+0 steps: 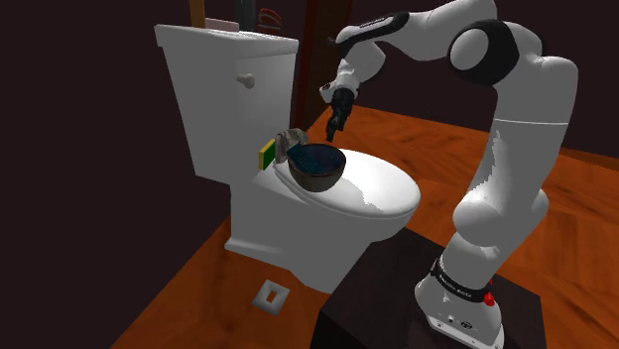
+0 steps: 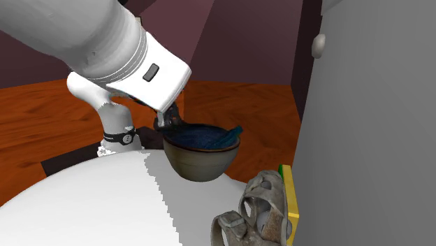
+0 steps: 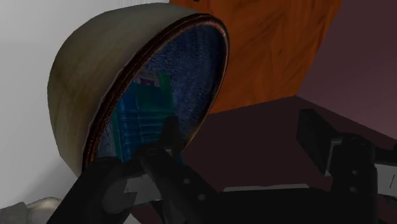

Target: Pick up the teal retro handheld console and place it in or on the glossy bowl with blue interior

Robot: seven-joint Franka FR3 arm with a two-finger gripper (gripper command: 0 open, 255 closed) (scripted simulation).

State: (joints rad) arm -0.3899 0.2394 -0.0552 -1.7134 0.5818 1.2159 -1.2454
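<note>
A glossy bowl (image 1: 319, 174) (image 2: 199, 162) (image 3: 79, 83), brownish outside and dark blue inside, stands on the closed toilet lid (image 1: 382, 188). The teal handheld console (image 2: 228, 135) (image 3: 141, 118) lies inside it, leaning against the bowl's wall with one corner up at the rim. My gripper (image 1: 332, 127) (image 2: 168, 120) (image 3: 242, 130) hangs just above and beside the bowl's rim. Its fingers (image 3: 167, 137) stand apart and open, with nothing between them and no contact with the console.
A grey sandal (image 1: 288, 142) (image 2: 258, 210) and a yellow-green sponge (image 1: 268, 154) (image 2: 288, 192) lie behind the bowl against the white toilet tank (image 1: 223, 89). The dark stand (image 1: 392, 297) is in front of the toilet. A small white square object (image 1: 270, 295) lies on the wooden floor.
</note>
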